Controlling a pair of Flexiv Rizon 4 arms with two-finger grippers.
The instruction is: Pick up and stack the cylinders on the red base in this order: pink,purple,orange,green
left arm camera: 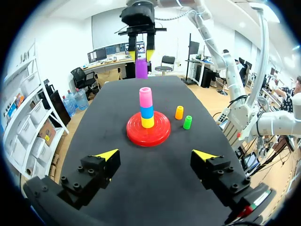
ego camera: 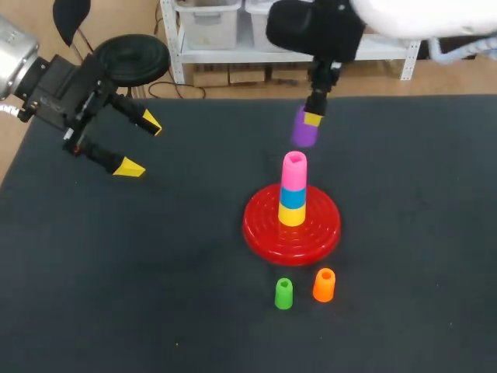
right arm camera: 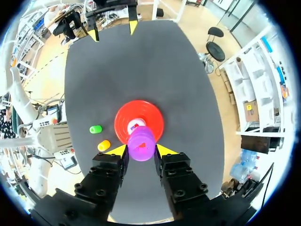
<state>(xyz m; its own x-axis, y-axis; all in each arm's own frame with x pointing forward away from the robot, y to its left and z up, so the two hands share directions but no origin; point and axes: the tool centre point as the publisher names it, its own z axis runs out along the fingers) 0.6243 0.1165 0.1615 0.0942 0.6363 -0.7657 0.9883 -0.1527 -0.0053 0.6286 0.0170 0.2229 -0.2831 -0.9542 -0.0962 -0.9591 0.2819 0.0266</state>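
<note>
Right gripper [right arm camera: 141, 149] clamped purple [right arm camera: 141, 143], held above pink [ego camera: 294, 171], seemingly aligning for drop; left gripper [ego camera: 140, 145] stood apart, parked clear.

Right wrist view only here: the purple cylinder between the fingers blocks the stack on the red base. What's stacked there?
Observer: Head view shows three on the red base: yellow cylinder at the bottom, blue cylinder next, pink cylinder on top.
Operator: Purple touching pink?
Observer: No. In the left wrist view the purple cylinder, held in the right gripper, hangs above the pink one with a clear gap.
</note>
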